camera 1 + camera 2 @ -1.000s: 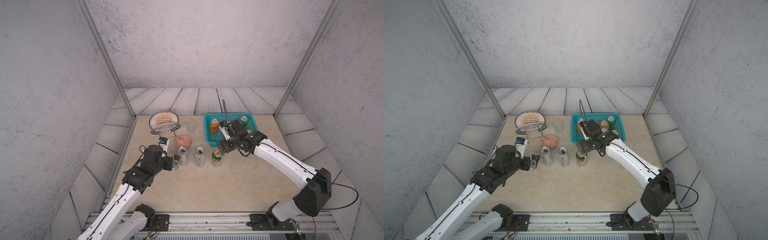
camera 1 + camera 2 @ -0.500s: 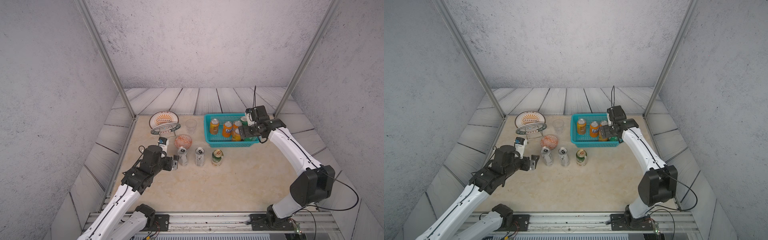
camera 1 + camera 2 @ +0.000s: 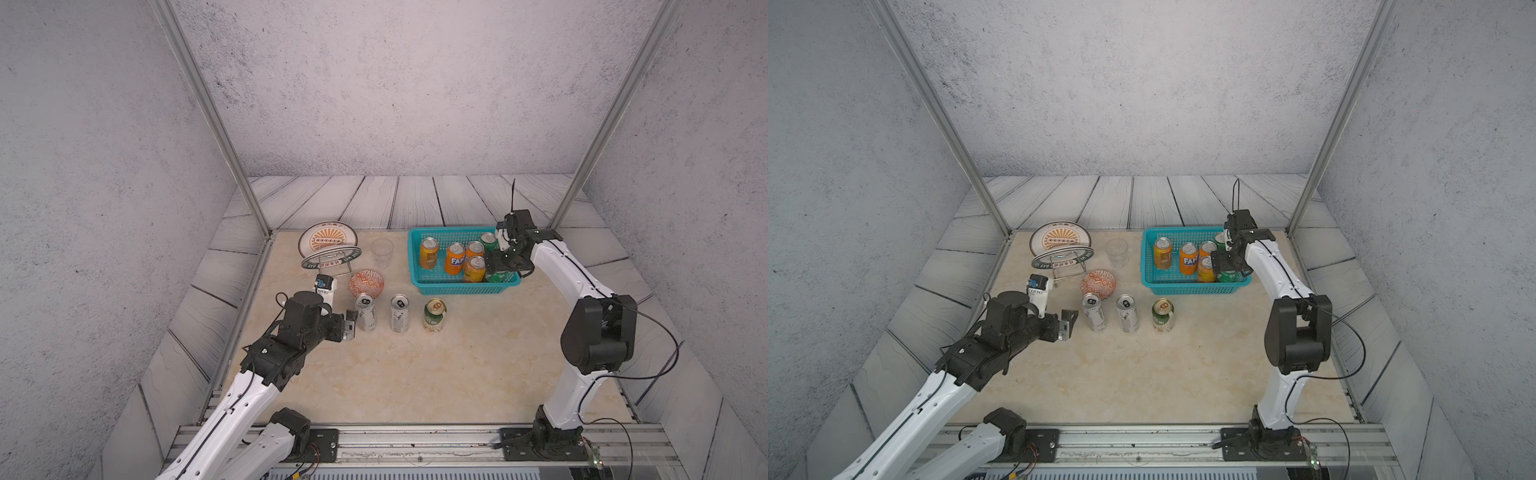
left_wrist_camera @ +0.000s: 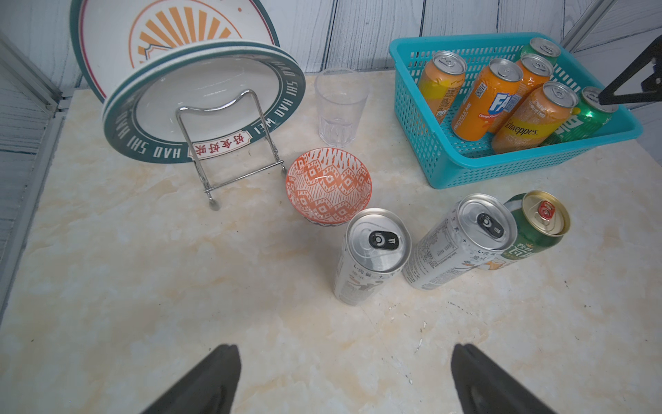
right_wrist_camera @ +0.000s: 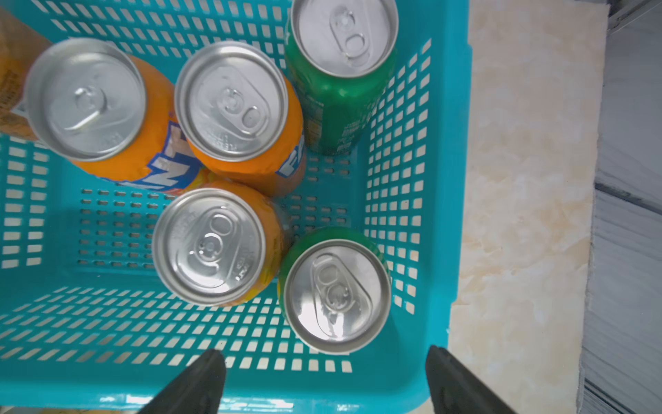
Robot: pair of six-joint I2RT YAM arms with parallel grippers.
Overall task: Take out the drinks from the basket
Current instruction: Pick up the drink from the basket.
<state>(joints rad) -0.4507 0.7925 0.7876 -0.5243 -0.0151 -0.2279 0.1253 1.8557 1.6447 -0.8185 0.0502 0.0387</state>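
— How far along is it with the drinks?

— Three stand out on the table (image 3: 415, 374): two white cans (image 3: 365, 312) and a green-and-cream can (image 3: 434, 316). Six are in the basket (image 3: 457, 287), four orange and two green.

— And the arms?

— The right gripper (image 5: 324, 351) hangs over the basket's front corner, jaws apart and holding nothing, lined up on the green can (image 5: 336, 290) there. The left gripper (image 4: 345, 349) is spread wide and empty too, just beside the white cans.

— So this is the reach for the next pick?

— I'd say so. It needs to drop until the fingers straddle that can, then close and lift straight up. It looks tight: an orange can (image 5: 209, 247) seems to sit right against it on one side, and the basket wall is near on the other.
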